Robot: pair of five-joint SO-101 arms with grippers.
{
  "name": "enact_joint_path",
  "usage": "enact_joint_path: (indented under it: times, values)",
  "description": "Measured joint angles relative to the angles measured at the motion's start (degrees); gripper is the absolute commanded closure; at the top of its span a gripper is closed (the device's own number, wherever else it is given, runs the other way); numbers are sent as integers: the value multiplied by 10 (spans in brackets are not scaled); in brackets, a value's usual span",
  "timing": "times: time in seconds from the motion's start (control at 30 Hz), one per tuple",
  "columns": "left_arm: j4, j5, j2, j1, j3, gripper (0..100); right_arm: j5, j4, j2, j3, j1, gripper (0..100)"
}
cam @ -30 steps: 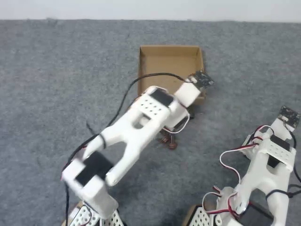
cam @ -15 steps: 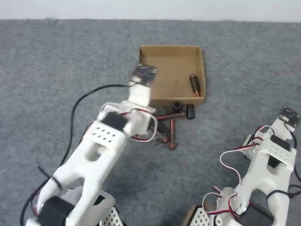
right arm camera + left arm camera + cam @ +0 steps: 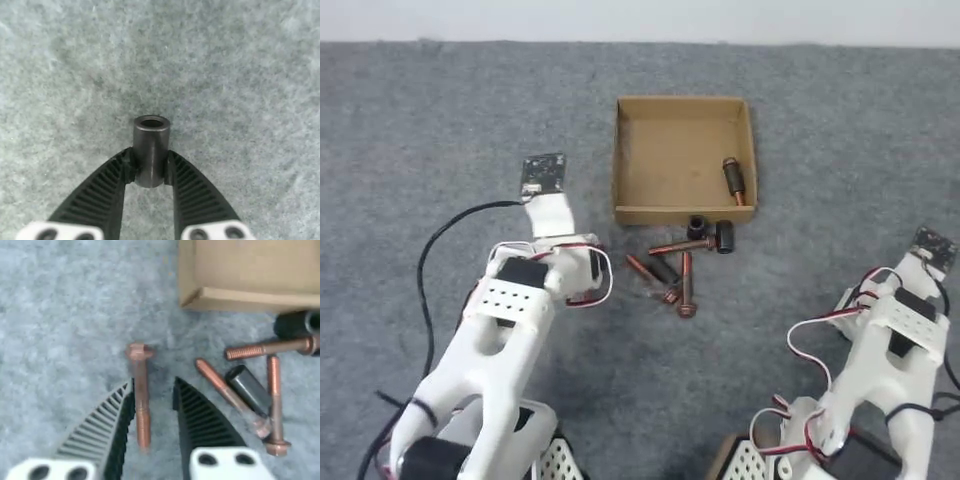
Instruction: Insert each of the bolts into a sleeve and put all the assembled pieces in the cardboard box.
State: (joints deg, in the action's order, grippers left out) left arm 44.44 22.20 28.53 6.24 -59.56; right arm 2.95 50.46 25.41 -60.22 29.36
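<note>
The cardboard box (image 3: 625,160) holds one bolt-in-sleeve piece (image 3: 732,180) by its right wall. In front of it lie loose copper bolts (image 3: 686,285) and dark sleeves (image 3: 665,270). My left arm (image 3: 525,290) stands left of this pile. Its gripper (image 3: 152,385) is open low over the carpet, with a copper bolt (image 3: 140,400) lying between the fingers, close against one of them. More bolts (image 3: 231,390) and a sleeve (image 3: 247,385) lie beside it. My right arm (image 3: 895,345) stays at the near right; its gripper (image 3: 150,157) is shut on a dark sleeve (image 3: 151,135) above bare carpet.
Grey carpet (image 3: 440,120) covers the table, with open room left of the box and between the arms. A pale wall (image 3: 640,18) borders the far edge. A box corner (image 3: 192,295) shows beyond the left gripper.
My left arm has swung back from over the box to the carpet left of the pile, uncovering the assembled piece lying in the box. The right arm has kept still.
</note>
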Motion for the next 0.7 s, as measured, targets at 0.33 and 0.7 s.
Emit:
enact_joint_path:
  times: [0.33, 0.7]
  values:
    - [0, 3, 2, -4, 0, 914, 0, 0, 0, 0, 0, 991]
    - [4, -6, -158, -4, 73, 916, 0, 0, 0, 0, 0, 991]
